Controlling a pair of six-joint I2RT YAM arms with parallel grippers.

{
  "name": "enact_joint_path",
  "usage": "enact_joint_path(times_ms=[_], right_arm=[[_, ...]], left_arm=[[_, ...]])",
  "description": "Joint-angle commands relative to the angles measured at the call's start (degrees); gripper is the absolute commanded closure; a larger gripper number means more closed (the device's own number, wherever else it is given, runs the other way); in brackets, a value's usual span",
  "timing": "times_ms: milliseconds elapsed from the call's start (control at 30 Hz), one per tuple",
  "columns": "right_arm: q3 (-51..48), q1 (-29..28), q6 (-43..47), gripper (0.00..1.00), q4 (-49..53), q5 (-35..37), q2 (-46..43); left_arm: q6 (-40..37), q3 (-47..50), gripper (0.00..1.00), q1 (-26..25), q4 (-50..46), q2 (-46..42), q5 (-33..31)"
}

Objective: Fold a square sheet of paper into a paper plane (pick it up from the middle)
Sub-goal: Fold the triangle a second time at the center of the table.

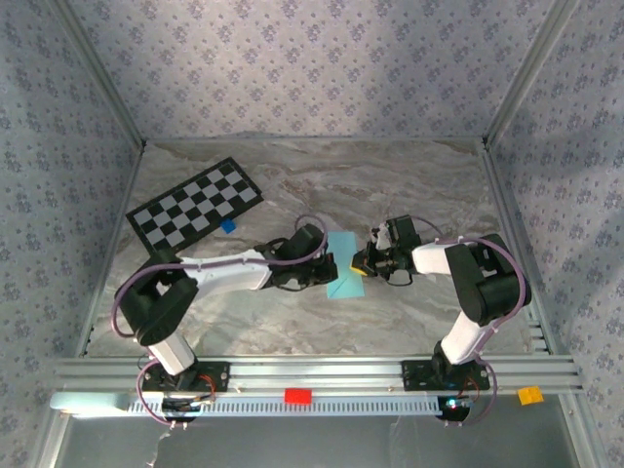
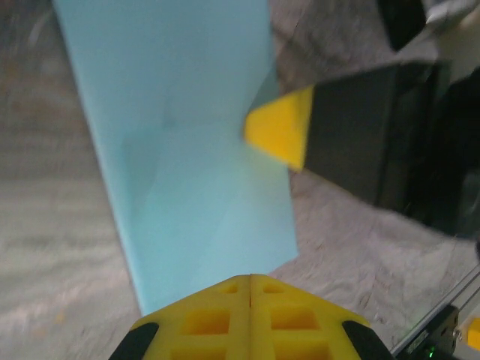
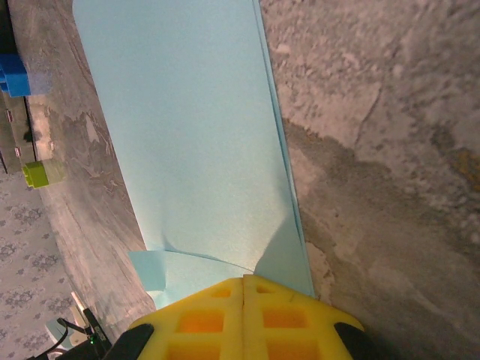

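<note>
The blue paper sheet (image 1: 341,263) lay near the middle of the marbled tabletop (image 1: 390,185), no longer a flat square. It was already folded into a narrow upright strip, and in the top view its 6 o'clock end was a nearly straight, blunt edge. The left wrist view showed diagonal creases and overlapping layers. I judged the job partly done: the first folds were in, but no slim dart with wings and a centre crease had formed yet, so the later folds were left.

The left gripper (image 1: 322,271) sat at the strip's 9 o'clock edge and the right gripper (image 1: 359,263) at its 3 o'clock edge. Each had its yellow pads pressed together with no gap, the right one's tips against the paper and the left one's above it. I could not tell whether the right one pinched a layer or only pressed down.

The checkerboard card (image 1: 195,205) lay flat toward 10 o'clock from the paper, with a small dark-blue block (image 1: 228,226) just off its near corner. An aluminium rail (image 1: 322,370) ran along the 6 o'clock edge of the table and carried a red block (image 1: 297,395) and an orange block (image 1: 529,395). Lilac floral-patterned walls (image 1: 312,58) closed in the other three sides.
</note>
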State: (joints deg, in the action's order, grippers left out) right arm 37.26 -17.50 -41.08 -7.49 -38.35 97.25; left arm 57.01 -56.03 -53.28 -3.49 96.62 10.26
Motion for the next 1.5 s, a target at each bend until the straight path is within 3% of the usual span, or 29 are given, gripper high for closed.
enact_joint_path(times_ms=[0, 167, 633, 733, 900, 1333, 1467], right_arm=[[-1.5, 0.5, 0.9, 1.00, 6.0, 4.8, 1.7], [-0.5, 0.3, 1.4, 0.99, 7.3, 4.6, 1.1], [1.7, -3.3, 4.6, 0.97, 6.3, 2.4, -5.1], [1.2, -5.6, 4.0, 0.97, 4.0, 0.7, -4.8], [-0.3, -7.0, 1.3, 0.98, 4.1, 4.0, -1.5], [6.1, 4.7, 2.4, 0.97, 6.8, 2.8, 2.1], [5.5, 6.1, 2.2, 0.96, 6.9, 1.4, -1.3]], left_arm=[[-2.7, -3.4, 0.96, 0.9, -1.0, 4.4, 2.7], [-0.7, -1.8, 0.98, 1.5, 2.9, 8.0, 6.7], [4.8, 6.3, 1.00, 1.0, 5.3, 9.5, 4.2], [4.8, 6.1, 1.00, 0.9, 4.7, 9.4, 3.5], [5.0, 6.0, 1.00, 0.8, 4.3, 9.2, 3.0], [5.9, 6.8, 1.00, 0.2, 4.5, 8.8, 2.6], [6.0, 6.3, 0.99, -0.9, 5.2, 6.4, 2.1]])
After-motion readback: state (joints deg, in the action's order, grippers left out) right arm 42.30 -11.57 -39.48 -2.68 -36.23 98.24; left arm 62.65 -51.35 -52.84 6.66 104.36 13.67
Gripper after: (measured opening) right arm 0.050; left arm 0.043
